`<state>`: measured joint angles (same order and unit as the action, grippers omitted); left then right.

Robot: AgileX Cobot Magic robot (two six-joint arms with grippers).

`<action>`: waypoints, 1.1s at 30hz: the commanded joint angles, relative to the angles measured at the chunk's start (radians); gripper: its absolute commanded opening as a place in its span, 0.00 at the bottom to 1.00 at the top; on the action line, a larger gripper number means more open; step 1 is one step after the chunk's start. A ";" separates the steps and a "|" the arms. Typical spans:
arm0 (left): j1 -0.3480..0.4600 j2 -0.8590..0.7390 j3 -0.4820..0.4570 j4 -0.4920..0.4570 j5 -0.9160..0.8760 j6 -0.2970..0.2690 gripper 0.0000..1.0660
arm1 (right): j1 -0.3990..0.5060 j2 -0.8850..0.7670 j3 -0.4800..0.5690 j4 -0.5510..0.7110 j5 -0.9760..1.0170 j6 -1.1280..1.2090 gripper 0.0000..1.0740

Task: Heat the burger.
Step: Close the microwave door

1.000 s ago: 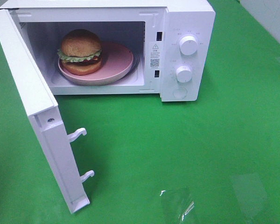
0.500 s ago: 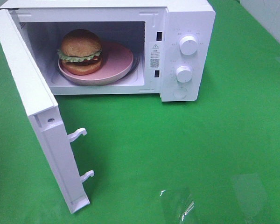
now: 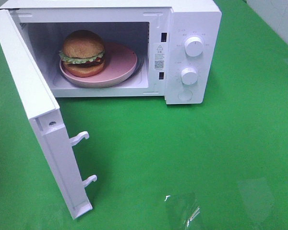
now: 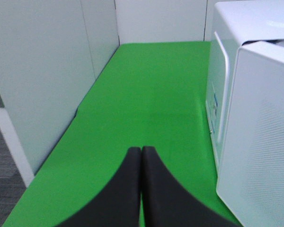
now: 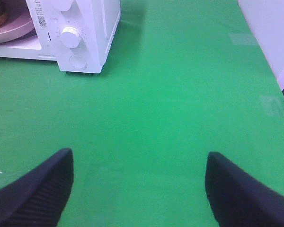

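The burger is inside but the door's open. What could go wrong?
The door stands wide open; a hard push might slide the microwave. The plate under the burger sits close to the front edge, so the door could bump it. The upper knob and lower knob look alike; the open right gripper might turn the wrong one.

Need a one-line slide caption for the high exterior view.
Burger on a pink plate inside a white microwave, its door swung wide open, on a green table.

White microwave (image 3: 201,21) w/ door (image 3: 26,76) open — pink plate (image 3: 124,61) inside, green table (image 3: 206,153).
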<state>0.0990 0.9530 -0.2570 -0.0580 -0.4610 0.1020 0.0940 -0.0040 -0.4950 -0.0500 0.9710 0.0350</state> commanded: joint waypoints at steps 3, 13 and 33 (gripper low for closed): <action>0.005 0.096 0.000 0.309 -0.178 -0.256 0.00 | -0.008 -0.027 0.004 0.001 -0.010 0.011 0.68; 0.005 0.247 0.000 0.576 -0.327 -0.461 0.00 | -0.008 -0.027 0.004 0.001 -0.010 0.011 0.68; -0.217 0.481 -0.028 0.513 -0.397 -0.405 0.00 | -0.008 -0.027 0.004 0.001 -0.010 0.011 0.68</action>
<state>-0.1120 1.4380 -0.2790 0.4760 -0.8460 -0.3140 0.0940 -0.0040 -0.4950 -0.0500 0.9710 0.0350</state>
